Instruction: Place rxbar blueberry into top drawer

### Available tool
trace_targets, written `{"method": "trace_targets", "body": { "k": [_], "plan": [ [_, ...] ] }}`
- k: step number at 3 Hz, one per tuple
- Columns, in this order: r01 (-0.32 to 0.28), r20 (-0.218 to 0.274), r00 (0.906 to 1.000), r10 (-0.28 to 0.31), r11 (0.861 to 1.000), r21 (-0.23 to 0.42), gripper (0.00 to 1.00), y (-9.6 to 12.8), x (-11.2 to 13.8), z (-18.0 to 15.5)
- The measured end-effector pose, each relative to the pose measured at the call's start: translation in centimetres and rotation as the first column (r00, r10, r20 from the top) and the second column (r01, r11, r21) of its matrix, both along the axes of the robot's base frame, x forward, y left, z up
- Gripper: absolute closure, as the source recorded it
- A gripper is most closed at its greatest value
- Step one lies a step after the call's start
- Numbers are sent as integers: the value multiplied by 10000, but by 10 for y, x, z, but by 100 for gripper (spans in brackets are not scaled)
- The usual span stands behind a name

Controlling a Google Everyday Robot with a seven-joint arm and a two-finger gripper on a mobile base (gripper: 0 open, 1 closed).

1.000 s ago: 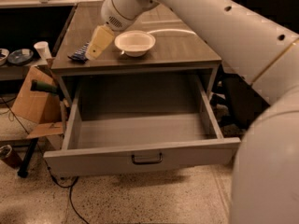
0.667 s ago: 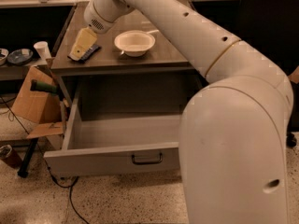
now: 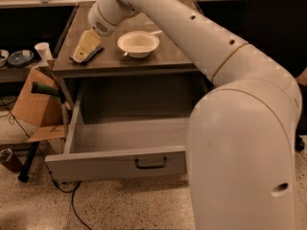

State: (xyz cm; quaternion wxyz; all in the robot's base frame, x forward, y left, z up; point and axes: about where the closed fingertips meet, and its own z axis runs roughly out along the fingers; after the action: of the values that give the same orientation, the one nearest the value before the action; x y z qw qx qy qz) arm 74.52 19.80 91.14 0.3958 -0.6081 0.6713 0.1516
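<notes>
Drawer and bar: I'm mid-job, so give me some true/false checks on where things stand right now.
1. The drawer is pulled open. True.
2. The bar lies inside the drawer. False: it is on the tabletop, to the left of the bowl.
3. The gripper is above the bar, over the left part of the tabletop. True.
4. The bowl stands in the drawer. False: it is on the tabletop, apart from the bar.
5. The drawer's handle sits on its front panel. True.
</notes>
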Motion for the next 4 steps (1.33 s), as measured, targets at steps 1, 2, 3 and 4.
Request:
{"method": "trace_targets", "body": {
  "k": [1, 2, 3, 4],
  "plan": [
    [372, -217, 9991, -365, 9988, 320, 0, 0, 13, -12],
    [806, -519, 9957, -773, 9945, 665, 0, 1, 29, -22],
    [1083, -624, 9927, -1028, 9898, 923, 0, 3, 46, -25],
    [1036, -926, 9911, -955, 9908, 875, 0, 13, 57, -32]
  ]
}}
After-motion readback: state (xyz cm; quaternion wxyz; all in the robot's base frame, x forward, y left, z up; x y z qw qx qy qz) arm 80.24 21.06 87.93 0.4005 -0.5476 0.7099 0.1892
